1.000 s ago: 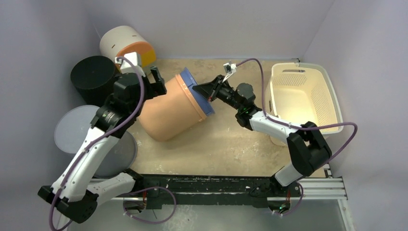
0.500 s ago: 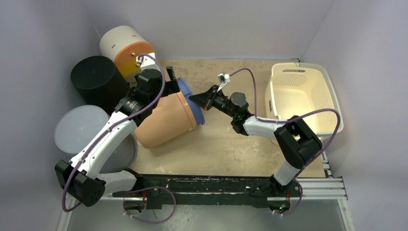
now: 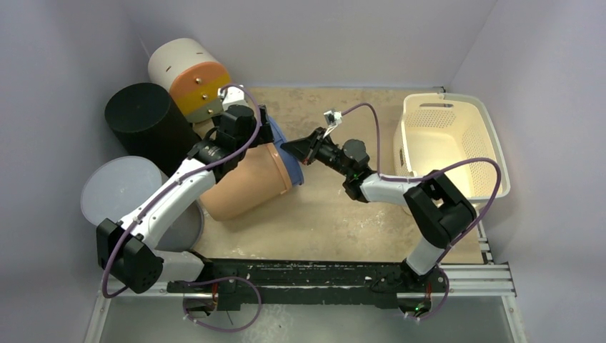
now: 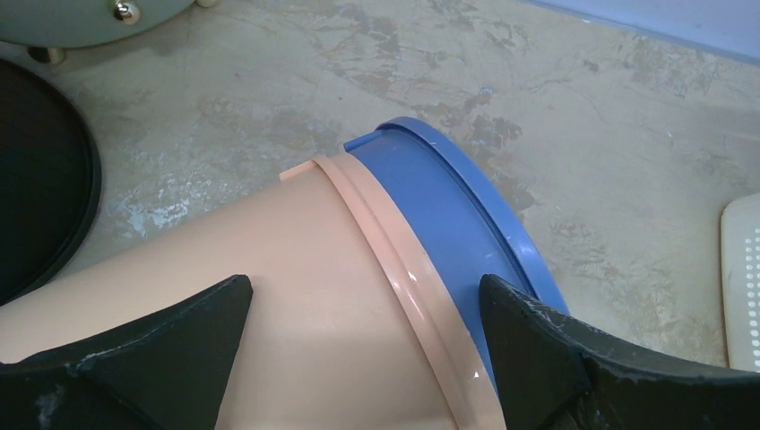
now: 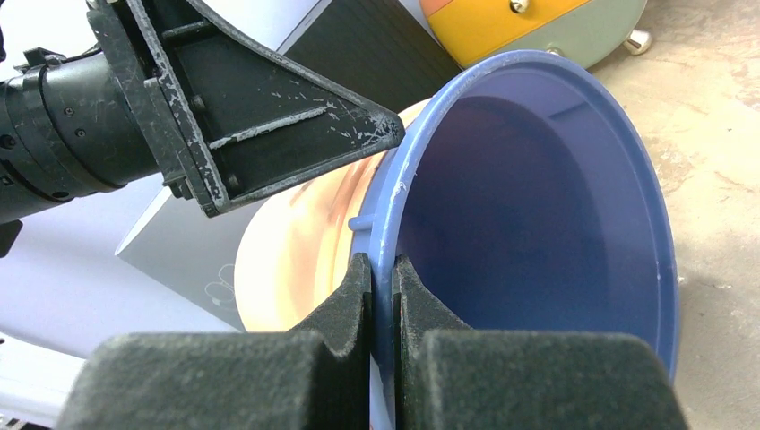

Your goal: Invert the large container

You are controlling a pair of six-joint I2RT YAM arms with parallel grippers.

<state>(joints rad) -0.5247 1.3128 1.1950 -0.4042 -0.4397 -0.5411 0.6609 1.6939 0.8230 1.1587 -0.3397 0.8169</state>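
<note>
Top view: the container (image 3: pixel 246 182) lies tilted on its side at the table's (image 3: pixel 343 214) left rear. Left wrist: the left claw (image 4: pixel 363 287) is spread above its body. Right wrist: its blue rim (image 5: pixel 399 193) is pinched by the right claw (image 5: pixel 383 269); the mouth should be swung downward, pinch held firm.

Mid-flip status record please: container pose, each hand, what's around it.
container: lying tilted on its side, mouth toward the right arm, not yet upside down
right hand: shut on the blue rim, one finger inside, one outside
left hand: open, fingers over the container near the rim; contact unclear
nearby: black bin and grey bin on the left, basket on the right
</note>
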